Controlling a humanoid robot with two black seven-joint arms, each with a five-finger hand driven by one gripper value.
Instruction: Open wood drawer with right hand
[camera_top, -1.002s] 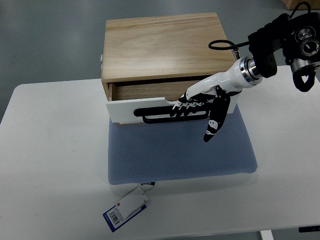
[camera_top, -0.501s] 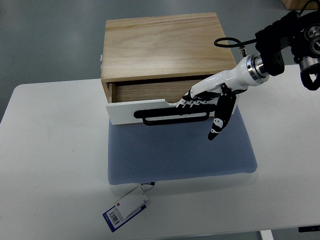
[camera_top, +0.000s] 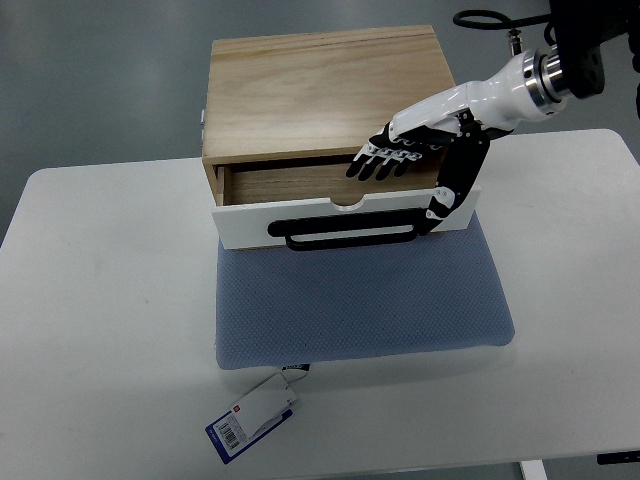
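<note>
Nearest the robot: a barcode tag (camera_top: 252, 417) lies on the white worktop (camera_top: 100, 330), at the front edge of a blue mat (camera_top: 360, 300). The mat runs back under the wood box.

Mid: the wood drawer (camera_top: 340, 215), white front w/ a black bar handle (camera_top: 350, 235). It sits partly pulled out of the wood box (camera_top: 320, 90); a strip of the drawer's inside shows behind the front panel. Handle's long axis runs left-right across the picture, roughly parallel to the worktop's front edge.

Behind/above that: right hand (camera_top: 425, 150), arm coming in from the upper right. Fingers (camera_top: 378, 163) stretched out and lying close together, pointing left over the gap btwn drawer front and box; thumb hangs down toward the drawer's right end. It holds nothing, not hooked on the handle. Whether the fingertips touch the wood can't be told from this steep view.

Key relation: handle lies nearer the robot than the hand and, it seems, lower, w/ its middle off to the hand's left. So any further pull prob needs the hand to come toward the robot and down, then hook the bar across its long axis. Pull direction = toward the robot, over the mat.

Left arm: not seen.

Judgement: drawer looks about part-open; task may be near done or hand may be regrasping, can't say.
</note>
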